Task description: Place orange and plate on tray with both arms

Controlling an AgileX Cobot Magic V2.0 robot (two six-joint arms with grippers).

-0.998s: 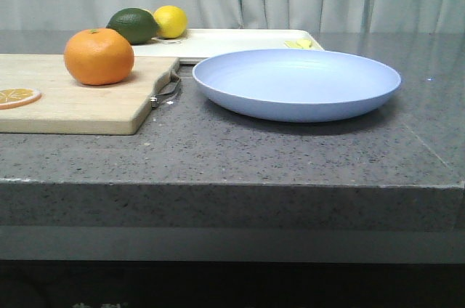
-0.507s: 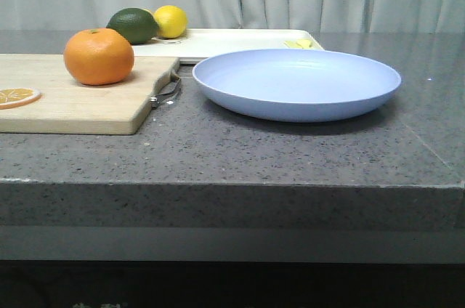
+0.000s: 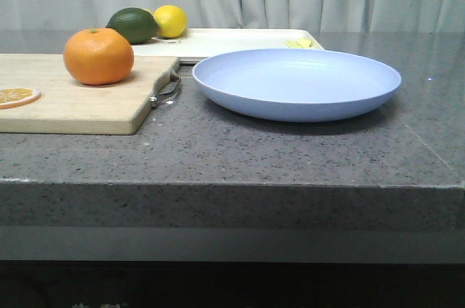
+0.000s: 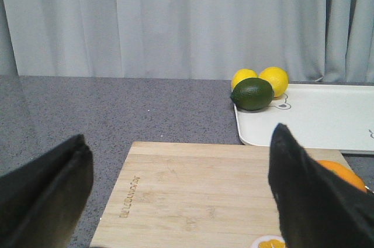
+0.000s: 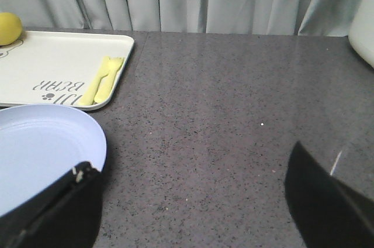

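Observation:
The orange (image 3: 98, 56) rests on the wooden cutting board (image 3: 73, 97) at the left; in the left wrist view only an edge of the orange (image 4: 343, 174) shows behind one finger. The pale blue plate (image 3: 296, 83) lies on the counter to the right of the board. Behind both lies the cream tray (image 3: 240, 41). My left gripper (image 4: 179, 134) hovers open over the board, nothing between its fingers. My right gripper (image 5: 193, 155) is open above bare counter, one finger beside the rim of the plate (image 5: 41, 148). Neither gripper shows in the front view.
A dark green lime (image 3: 134, 25) and a lemon (image 3: 171, 20) sit at the tray's left end, and a small yellow utensil (image 5: 102, 81) lies near its right edge. A dried orange slice (image 3: 16, 96) is on the board. The counter's front edge is close.

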